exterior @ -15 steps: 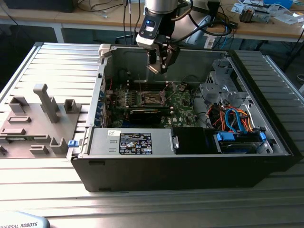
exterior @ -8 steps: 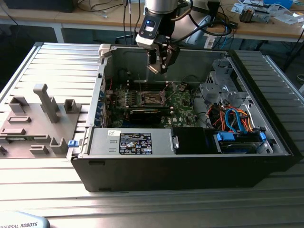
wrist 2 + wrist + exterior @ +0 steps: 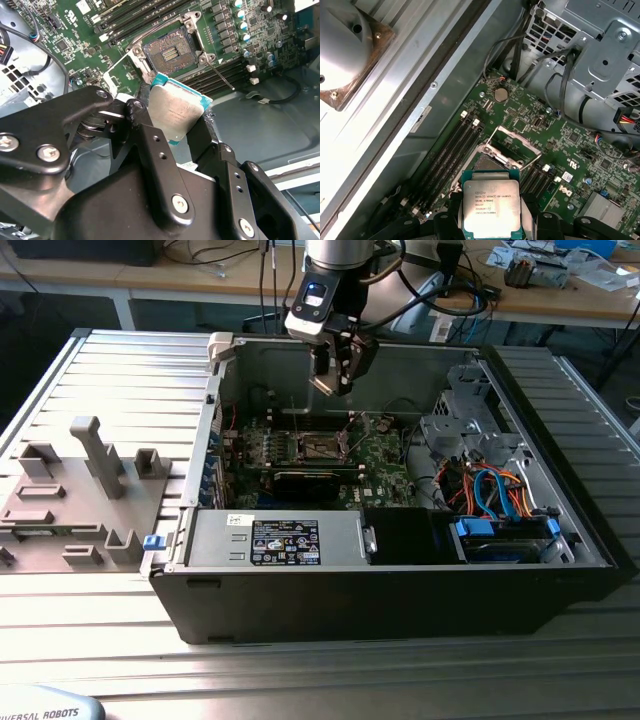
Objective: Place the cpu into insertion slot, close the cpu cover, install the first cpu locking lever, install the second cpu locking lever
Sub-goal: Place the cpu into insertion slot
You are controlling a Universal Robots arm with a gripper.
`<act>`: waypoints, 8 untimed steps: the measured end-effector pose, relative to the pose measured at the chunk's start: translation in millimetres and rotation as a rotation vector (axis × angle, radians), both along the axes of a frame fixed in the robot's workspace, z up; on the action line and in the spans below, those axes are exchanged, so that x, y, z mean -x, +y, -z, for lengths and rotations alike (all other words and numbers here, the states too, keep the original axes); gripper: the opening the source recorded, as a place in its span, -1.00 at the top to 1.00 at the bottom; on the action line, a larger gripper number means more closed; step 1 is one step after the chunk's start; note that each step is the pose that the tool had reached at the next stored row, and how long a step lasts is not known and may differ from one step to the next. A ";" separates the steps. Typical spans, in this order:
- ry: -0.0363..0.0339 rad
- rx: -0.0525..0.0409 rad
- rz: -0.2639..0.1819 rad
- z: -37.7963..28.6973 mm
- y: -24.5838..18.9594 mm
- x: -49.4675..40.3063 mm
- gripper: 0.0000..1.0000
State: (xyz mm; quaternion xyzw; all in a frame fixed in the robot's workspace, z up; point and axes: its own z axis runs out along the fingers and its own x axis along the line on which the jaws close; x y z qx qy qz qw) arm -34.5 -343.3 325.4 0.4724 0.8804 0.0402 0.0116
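My gripper (image 3: pixel 340 380) hangs inside the open computer case, above the green motherboard (image 3: pixel 385 455), and is shut on the cpu (image 3: pixel 175 112). The cpu (image 3: pixel 491 205), a silvery square plate with a teal edge, is clamped by its sides between the black fingers (image 3: pixel 150 145). The insertion slot (image 3: pixel 170 52) lies below it, dark and uncovered within a metal rim. The same insertion slot (image 3: pixel 322 448) sits mid-board in the exterior view. Its cover (image 3: pixel 512 142) stands raised. A thin locking lever (image 3: pixel 222 75) sticks out beside the slot. The cpu is held clear of the slot.
Long black memory slots (image 3: pixel 130 15) flank the socket. A metal drive cage (image 3: pixel 470 400) and blue and orange cables (image 3: pixel 495 485) fill the case toward the exterior view's right. A power supply (image 3: pixel 290 540) sits at the front. Grey fixtures (image 3: pixel 90 470) stand outside the case.
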 end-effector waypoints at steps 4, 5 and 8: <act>0.0000 0.0000 0.004 0.0 0.0 0.0 -0.08; 0.0000 0.0000 0.005 0.0 0.0 0.0 -0.08; 0.0000 0.0000 0.008 0.1 0.0 0.0 -0.08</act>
